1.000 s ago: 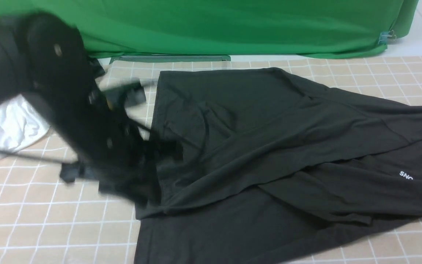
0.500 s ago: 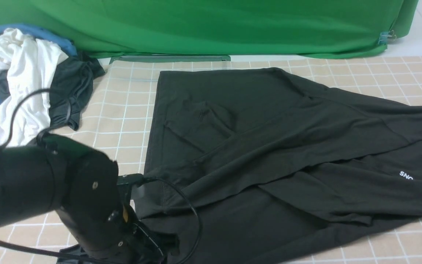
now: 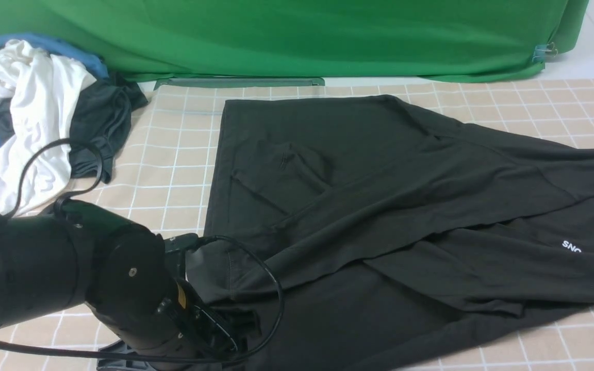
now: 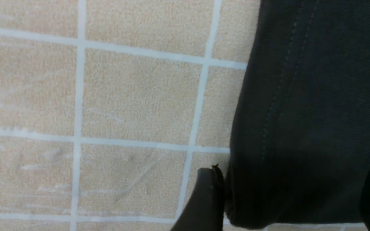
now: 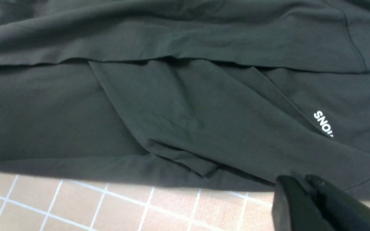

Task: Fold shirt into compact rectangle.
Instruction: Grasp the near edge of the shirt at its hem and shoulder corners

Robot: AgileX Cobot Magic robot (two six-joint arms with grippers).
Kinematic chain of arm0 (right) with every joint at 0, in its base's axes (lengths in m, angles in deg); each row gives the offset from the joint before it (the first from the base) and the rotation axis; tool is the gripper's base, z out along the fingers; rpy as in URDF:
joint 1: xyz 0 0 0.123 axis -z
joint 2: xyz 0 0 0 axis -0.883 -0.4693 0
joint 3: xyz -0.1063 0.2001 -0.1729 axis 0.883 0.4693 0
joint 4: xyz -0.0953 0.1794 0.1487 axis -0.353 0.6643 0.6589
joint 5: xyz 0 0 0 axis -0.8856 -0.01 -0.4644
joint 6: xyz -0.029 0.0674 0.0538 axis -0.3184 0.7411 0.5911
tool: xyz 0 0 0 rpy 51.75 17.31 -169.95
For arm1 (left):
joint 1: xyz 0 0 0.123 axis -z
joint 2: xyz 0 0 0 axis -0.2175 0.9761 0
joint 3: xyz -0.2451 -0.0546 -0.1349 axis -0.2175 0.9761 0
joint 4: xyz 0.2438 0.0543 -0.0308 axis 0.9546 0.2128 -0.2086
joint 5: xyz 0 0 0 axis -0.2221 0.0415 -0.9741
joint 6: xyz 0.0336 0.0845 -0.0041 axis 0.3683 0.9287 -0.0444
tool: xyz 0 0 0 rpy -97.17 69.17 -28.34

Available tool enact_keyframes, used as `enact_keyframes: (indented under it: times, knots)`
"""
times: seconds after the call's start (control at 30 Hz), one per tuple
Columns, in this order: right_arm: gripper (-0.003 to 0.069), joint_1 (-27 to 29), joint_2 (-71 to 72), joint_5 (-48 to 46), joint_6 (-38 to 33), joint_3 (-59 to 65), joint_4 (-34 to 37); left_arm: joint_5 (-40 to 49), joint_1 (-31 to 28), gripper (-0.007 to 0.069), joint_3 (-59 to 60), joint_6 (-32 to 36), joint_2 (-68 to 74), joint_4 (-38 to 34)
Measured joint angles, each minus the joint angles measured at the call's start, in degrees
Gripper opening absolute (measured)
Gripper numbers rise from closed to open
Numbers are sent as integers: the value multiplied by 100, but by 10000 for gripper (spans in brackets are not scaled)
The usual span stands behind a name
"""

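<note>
The black shirt (image 3: 379, 206) lies spread and creased across the checked table, its white "SNO" print (image 3: 571, 247) near the right edge. My left gripper (image 3: 219, 332) sits low at the shirt's near-left hem corner. In the left wrist view it (image 4: 294, 195) is open, with one finger (image 4: 209, 199) on the table beside the hem and the shirt (image 4: 316, 96) lying loose between the jaws. The right arm is outside the front view. In its wrist view the right gripper (image 5: 300, 181) is shut above the near edge of the shirt (image 5: 172, 112), holding no fabric, close to the print (image 5: 323, 123).
A heap of clothes lies at the back left: a white garment (image 3: 34, 103), something blue (image 3: 44, 44) and a smaller dark garment (image 3: 101, 123). A green backdrop (image 3: 297, 36) closes the far side. The left arm's cable (image 3: 271, 288) loops over the shirt's hem.
The left arm swung from the middle left down to the near-left corner of the shirt, and its jaws opened. The clothes heap behind it came into view. The right gripper stayed shut.
</note>
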Motion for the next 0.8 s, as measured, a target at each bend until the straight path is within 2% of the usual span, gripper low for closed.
enact_keyframes:
  times: [0.2,0.3,0.43,0.6,0.67,0.8]
  knots:
    - [59,0,0,-27,0,0,3,-16,0,573,-38,129,425,-244]
    - [59,0,-11,-39,0,0,3,16,0,536,-53,227,458,-248]
    - [59,0,-32,-44,0,0,7,101,-5,417,-53,275,468,-213]
    - [59,0,-47,-126,4,0,0,112,-5,104,-53,478,486,-277]
    - [59,0,-74,-412,4,0,-61,25,-5,42,-48,518,477,-353]
    - [59,0,-185,-776,51,0,-351,-36,-6,28,-17,523,259,-363]
